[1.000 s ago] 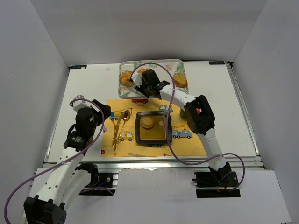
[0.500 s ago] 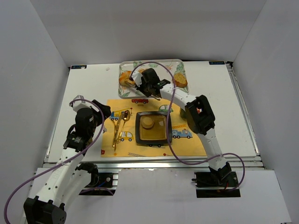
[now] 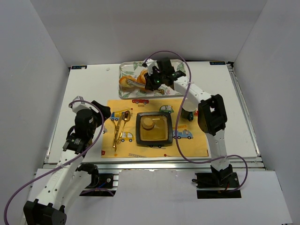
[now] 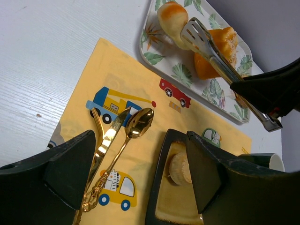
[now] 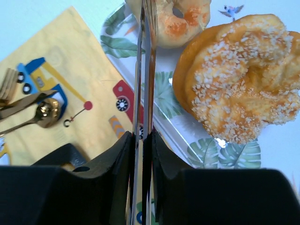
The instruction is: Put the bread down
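The right gripper (image 3: 157, 80) is above the tray (image 3: 121, 79), which stands at the middle of the far edge of the table (image 3: 89, 89). Its fingers (image 5: 117, 178) are pressed together on the handles of metal tongs (image 5: 145, 70), and the two arms of the tongs lie almost against each other. The tongs reach toward the left end of the tray, where their tips are at a pale ring-shaped roll (image 4: 171, 16). I cannot tell if the tips pinch the roll or only touch it. Just beside the roll, also on the tray, lies an orange sugared bread (image 5: 243, 75).

A yellow mat (image 3: 187, 143) with little cars lies between the tray and the near edge of the table. A black square plate (image 3: 152, 140) stands at its middle, with a small round bun (image 3: 148, 123) in the far left part of it. A gold spoon (image 4: 138, 124) and fork (image 4: 96, 124) lie side by side near the left edge of the mat.

The left gripper (image 4: 136, 173) hangs over the left part of the mat with its fingers (image 4: 70, 168) spread wide and nothing between them.
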